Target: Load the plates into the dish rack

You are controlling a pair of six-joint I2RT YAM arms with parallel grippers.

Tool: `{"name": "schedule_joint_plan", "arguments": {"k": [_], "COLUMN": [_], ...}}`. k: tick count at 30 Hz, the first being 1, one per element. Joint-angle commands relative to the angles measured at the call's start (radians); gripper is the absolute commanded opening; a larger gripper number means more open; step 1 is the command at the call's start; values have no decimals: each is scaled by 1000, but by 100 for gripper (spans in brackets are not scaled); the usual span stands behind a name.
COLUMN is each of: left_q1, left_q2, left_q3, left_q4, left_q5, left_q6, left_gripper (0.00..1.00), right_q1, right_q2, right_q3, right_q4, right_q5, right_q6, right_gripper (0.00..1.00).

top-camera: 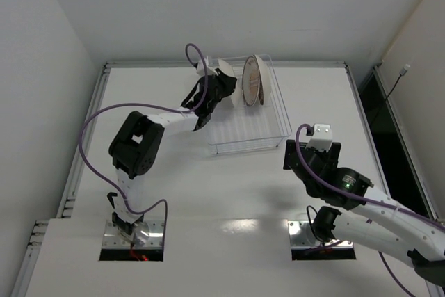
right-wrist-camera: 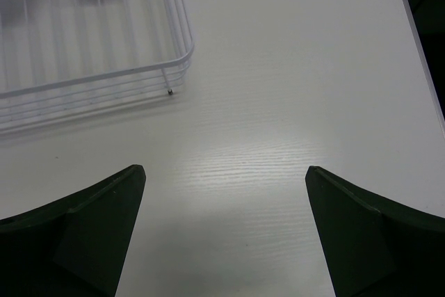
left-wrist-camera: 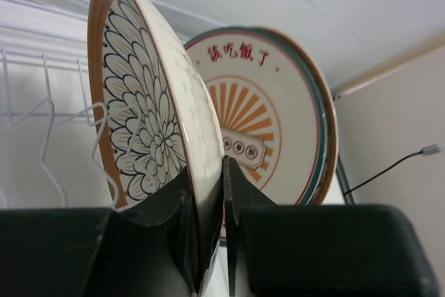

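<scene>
Left gripper (left-wrist-camera: 207,187): both fingers pinched on the lower rim of the petal-patterned plate (left-wrist-camera: 142,123), which it holds upright on edge with the flower face turned toward the wire prongs. Close behind it stands the sunburst plate (left-wrist-camera: 274,113), also upright, with red characters above its orange rays. Whether the two touch is hidden. Seen from the top, this gripper sits at the far left corner of the dish rack (top-camera: 274,129), where plates stand on edge at the far end. I cannot tell whether the held plate's bottom edge is in a slot.

Right gripper (right-wrist-camera: 226,231): fingers spread wide with nothing between them, hovering over bare table just off the rack's near right corner, apart from the wire.

Table (top-camera: 208,193): white with a faint wood grain, a soft glare patch near its front and a raised rail round the edge. White walls close it in on three sides. A dark gap runs along the right side. A thin cable (top-camera: 398,81) with a white plug hangs on the right wall.
</scene>
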Motion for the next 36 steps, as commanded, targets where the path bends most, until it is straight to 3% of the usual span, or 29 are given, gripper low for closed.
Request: {"name": "schedule_joint_plan", "arguments": {"k": [1, 10, 12, 18, 19, 20, 21, 29, 36], "left_q1": [-30, -39, -39, -50, -50, -59, -59, -93, -104], "left_q2": [-55, 13, 25, 46, 46, 46, 46, -6, -173], "left_q3": [51, 246, 291, 359, 368, 368, 382, 450, 393], "left_q4": [-44, -261, -287, -333, -333, -333, -342, -362, -333], "left_q5": [-6, -5, 8, 32, 32, 32, 41, 54, 121], "left_q6": [72, 207, 238, 283, 284, 299, 319, 408, 483], "left_gripper": [0, 0, 8, 49, 76, 92, 100, 100, 100], "right_q1": [8, 8, 8, 8, 8, 8, 8, 8, 8], "right_q2": [2, 11, 11, 20, 20, 20, 20, 38, 48], "right_q3": [3, 12, 12, 12, 12, 12, 12, 12, 12], "right_q4": [25, 34, 34, 34, 34, 34, 34, 34, 34], "right_q5": [-2, -2, -2, -2, -2, -2, -2, -2, -2], "right_q6": [-2, -11, -11, -11, -11, -11, -11, -11, -11], "right_gripper": [100, 100, 100, 100, 100, 100, 100, 100, 100]}}
